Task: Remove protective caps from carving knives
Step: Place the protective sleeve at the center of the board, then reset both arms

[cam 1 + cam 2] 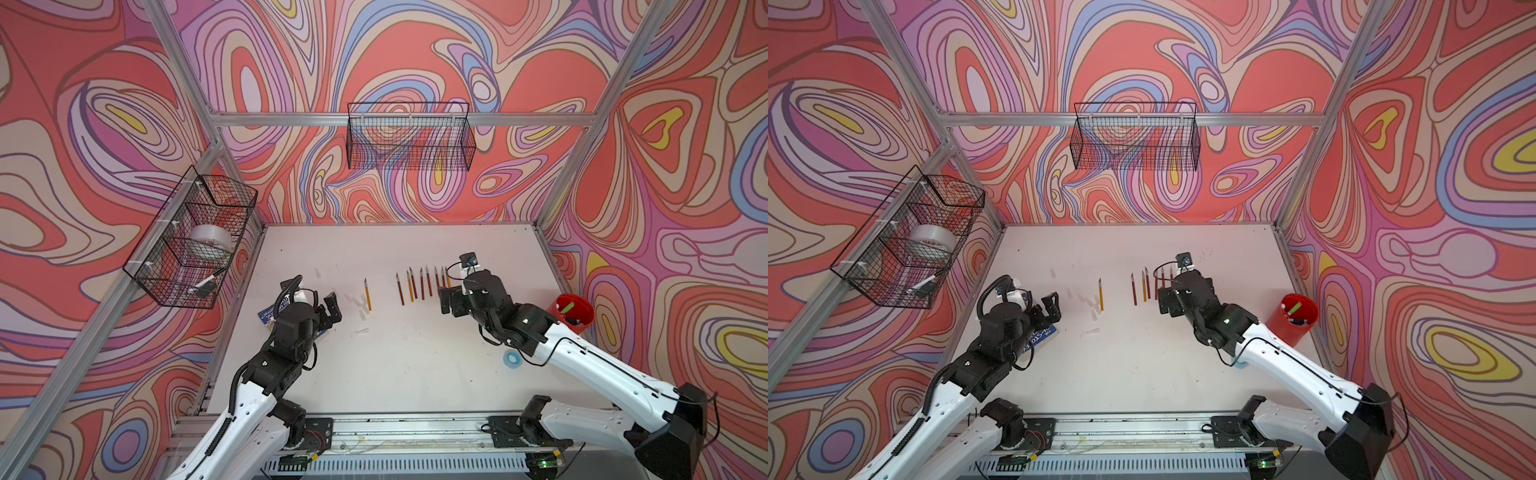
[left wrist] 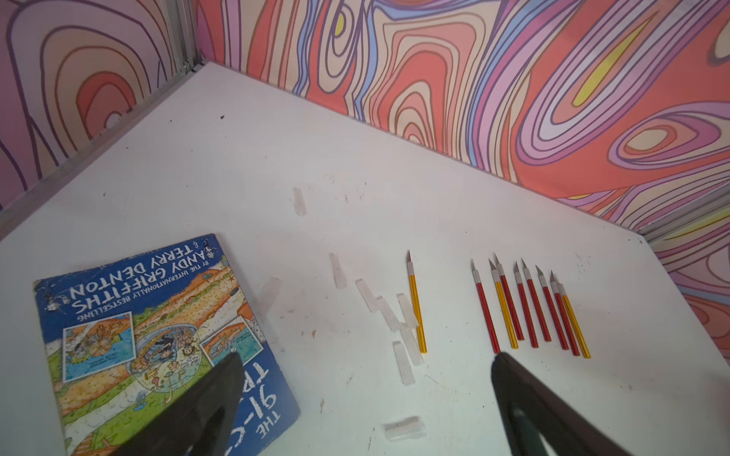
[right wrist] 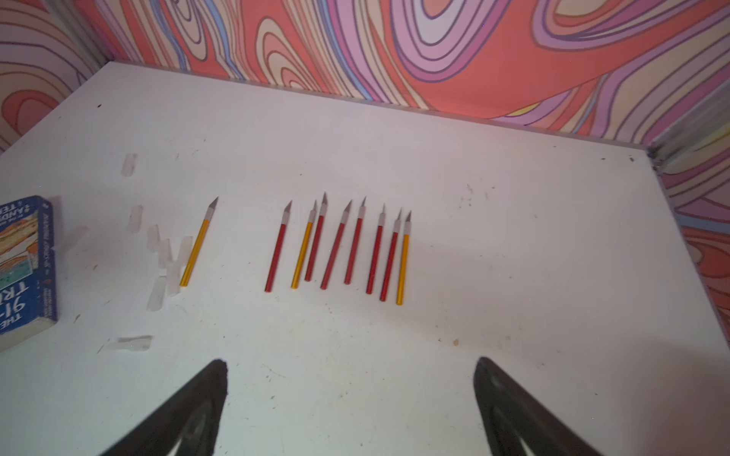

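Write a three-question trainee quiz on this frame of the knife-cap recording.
1. True or false: the left gripper is gripping something.
2. How many carving knives have yellow handles? A two, B three, C six.
3. Fill in: the loose protective caps lie scattered between the lone yellow knife and the ____.
Key: 1 false, its jaws stand open and empty; 2 B; 3 book.

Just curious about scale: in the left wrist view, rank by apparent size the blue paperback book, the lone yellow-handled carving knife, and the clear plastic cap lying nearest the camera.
1. Blue paperback book, though partly hidden.
2. Yellow-handled knife.
3. Clear plastic cap, smallest despite being nearer.
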`<state>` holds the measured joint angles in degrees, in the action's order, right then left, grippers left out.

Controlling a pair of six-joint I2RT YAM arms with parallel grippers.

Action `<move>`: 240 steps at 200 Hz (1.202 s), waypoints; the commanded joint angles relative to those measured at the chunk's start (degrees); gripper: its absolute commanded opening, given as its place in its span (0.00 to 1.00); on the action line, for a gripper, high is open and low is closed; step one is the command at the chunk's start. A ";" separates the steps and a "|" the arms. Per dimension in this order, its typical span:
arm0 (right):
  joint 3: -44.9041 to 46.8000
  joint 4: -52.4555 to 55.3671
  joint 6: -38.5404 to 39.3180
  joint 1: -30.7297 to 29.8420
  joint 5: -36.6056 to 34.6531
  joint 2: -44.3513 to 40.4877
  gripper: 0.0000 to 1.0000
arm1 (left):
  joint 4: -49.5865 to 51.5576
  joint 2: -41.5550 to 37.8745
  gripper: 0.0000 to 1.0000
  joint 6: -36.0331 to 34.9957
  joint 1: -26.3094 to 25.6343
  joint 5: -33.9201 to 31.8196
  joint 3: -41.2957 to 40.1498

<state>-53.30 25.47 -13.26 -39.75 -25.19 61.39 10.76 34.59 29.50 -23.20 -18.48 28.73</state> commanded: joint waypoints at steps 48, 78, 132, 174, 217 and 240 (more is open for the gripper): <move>18.91 -25.05 8.12 8.48 -18.57 1.25 0.98 | -17.35 -6.26 1.00 -17.35 0.35 -8.43 -16.37; 28.15 -43.09 12.92 14.31 -9.42 5.45 0.98 | -20.18 -2.32 1.00 -24.38 0.44 -10.62 -15.76; 29.48 -58.81 15.39 25.70 -6.83 19.02 0.98 | -41.31 20.34 1.00 -23.74 10.83 -2.53 -18.45; 29.03 -70.27 13.07 40.91 15.50 24.52 0.98 | -54.54 32.59 1.00 -23.44 19.50 8.02 -16.47; 26.79 -67.23 11.66 48.24 29.98 25.57 0.98 | -50.60 36.51 1.00 -25.42 20.59 14.06 -12.02; 34.86 -88.58 6.68 47.79 35.40 28.47 0.98 | -48.92 37.13 1.00 -22.73 21.61 15.12 -10.97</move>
<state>-25.45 -43.38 -2.50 8.56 0.23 86.78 -40.07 71.66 5.61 -2.59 -6.17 15.53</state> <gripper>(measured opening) 0.984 0.998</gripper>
